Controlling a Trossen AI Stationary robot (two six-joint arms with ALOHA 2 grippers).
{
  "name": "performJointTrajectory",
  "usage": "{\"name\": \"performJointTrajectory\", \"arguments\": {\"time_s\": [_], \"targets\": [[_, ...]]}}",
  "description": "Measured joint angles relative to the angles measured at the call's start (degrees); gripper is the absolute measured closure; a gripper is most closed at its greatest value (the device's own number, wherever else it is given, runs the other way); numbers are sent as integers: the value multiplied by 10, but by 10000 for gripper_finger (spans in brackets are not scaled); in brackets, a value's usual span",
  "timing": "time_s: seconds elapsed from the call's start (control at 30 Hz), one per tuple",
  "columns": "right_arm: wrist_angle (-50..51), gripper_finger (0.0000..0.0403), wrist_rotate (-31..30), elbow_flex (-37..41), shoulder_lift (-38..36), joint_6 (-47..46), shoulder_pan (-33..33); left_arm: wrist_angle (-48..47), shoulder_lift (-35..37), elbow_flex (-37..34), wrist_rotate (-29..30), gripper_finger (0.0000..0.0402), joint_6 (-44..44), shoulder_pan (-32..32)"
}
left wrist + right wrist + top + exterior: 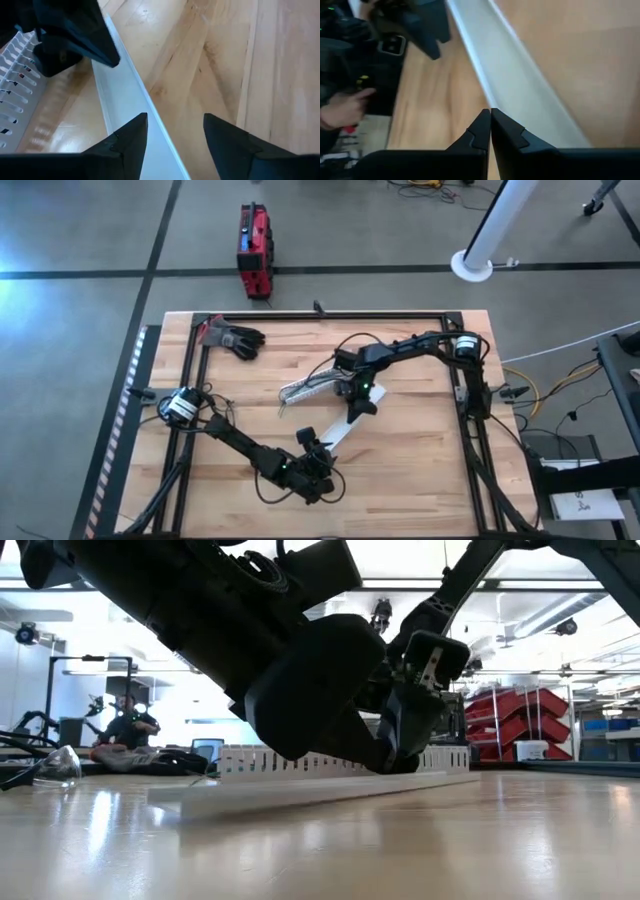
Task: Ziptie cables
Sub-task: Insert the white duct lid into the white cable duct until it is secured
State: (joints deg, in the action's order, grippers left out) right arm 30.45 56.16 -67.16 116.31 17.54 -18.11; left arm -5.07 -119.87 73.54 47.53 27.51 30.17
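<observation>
Left gripper (318, 448): low over the table at about 6 o'clock from the table's centre in the high view. Its two dark fingers (131, 141) stand apart with bare wood between them, so the claw is released and holds nothing. One finger hangs over the edge of the flat white lid (127, 100).

Right gripper (360, 406): near the table's centre, at about 1 o'clock from the left gripper. In its own wrist view the fingertips (482, 127) meet with no gap, so the claw is clenched, and nothing shows between them. It sits just beside the lid's far end.

Flat white lid: a long strip lying flat on the wood (338, 430), running between the two grippers.

White slotted channel (305, 388): lies at about 10 o'clock from the right gripper, beside the lid and apart from it. In the low view it stands behind the lid as a toothed white wall (260, 760).

Cables: black wires run along both arms, and yellow and black cables lie on the floor beyond the table and to its right.

Black glove (238, 338): rests near the table's far left corner, at about 10 o'clock, well apart from both arms.

Red case (254, 248): on the floor beyond the table, at about 11 o'clock.

Room: a seated person (128, 728) shows far off in the low view.
</observation>
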Motion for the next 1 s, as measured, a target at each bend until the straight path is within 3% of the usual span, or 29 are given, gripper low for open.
{"name": "performJointTrajectory", "arguments": {"time_s": [0.13,0.33,0.57,0.83,1.0], "targets": [[0,395,-30,-13,0,5,-1,-1,0,0,0,216,0,0],[14,341,-117,-29,-35,21,0,-5,0,0,0,210,0,-1],[54,285,-272,-26,-143,46,29,-10,0,-1,0,215,0,-1],[31,280,-512,30,-258,87,99,11,0,-1,-1,232,0,-1],[-15,272,-498,78,-268,80,104,19,0,-1,-1,242,0,-1]]}}
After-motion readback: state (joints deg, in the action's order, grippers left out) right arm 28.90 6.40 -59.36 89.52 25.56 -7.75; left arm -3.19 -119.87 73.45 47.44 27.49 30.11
